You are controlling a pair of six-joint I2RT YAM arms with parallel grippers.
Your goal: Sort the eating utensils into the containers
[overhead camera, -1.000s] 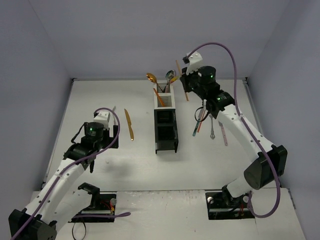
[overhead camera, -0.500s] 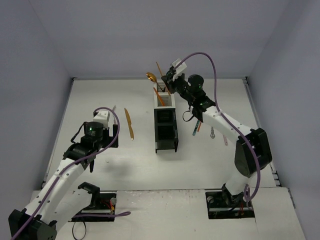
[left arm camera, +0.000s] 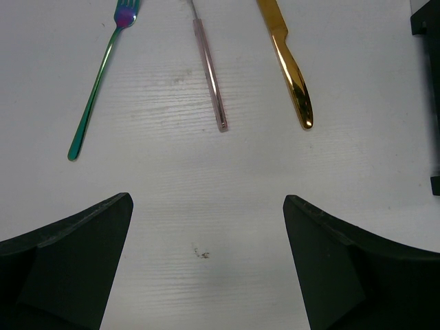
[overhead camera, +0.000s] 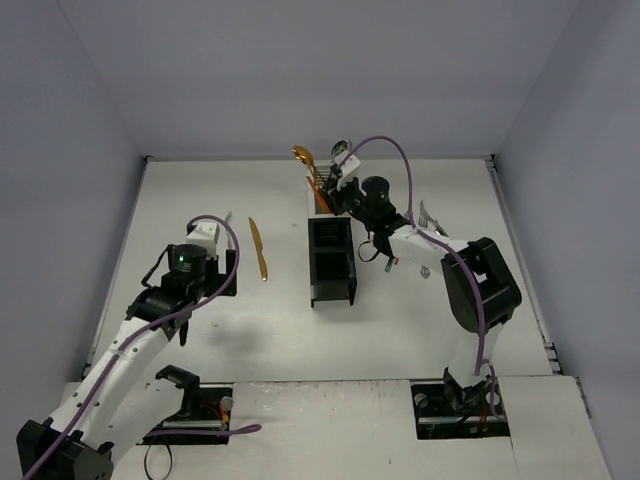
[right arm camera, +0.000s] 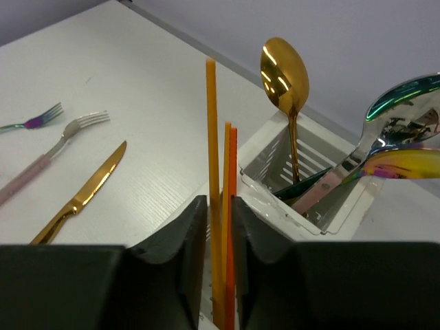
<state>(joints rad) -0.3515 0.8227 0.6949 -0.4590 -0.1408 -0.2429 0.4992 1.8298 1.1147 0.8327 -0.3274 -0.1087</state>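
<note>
The containers (overhead camera: 330,296) stand in a row at the table's middle, two white bins far and two black bins near. My right gripper (overhead camera: 340,190) (right arm camera: 218,203) hangs over the second white bin (right arm camera: 265,206), its jaws just opening to let go of an upright orange utensil (right arm camera: 212,137) beside other orange ones. The far white bin (right arm camera: 275,155) holds a gold spoon (right arm camera: 284,72) and iridescent spoons (right arm camera: 405,130). My left gripper (overhead camera: 205,275) (left arm camera: 206,199) stands open over bare table. Ahead of it lie a teal fork (left arm camera: 96,89), a pink-handled fork (left arm camera: 210,75) and a gold knife (left arm camera: 289,69) (overhead camera: 258,250).
More utensils lie right of the bins, a silver fork (overhead camera: 430,215) and a few partly hidden under my right arm (overhead camera: 390,262). White walls close the table at the back and sides. The arm bases sit at the near edge.
My right gripper has swung left from beyond the bins and come down over the second white bin, lowering the orange utensil into it. The left arm has not moved.
</note>
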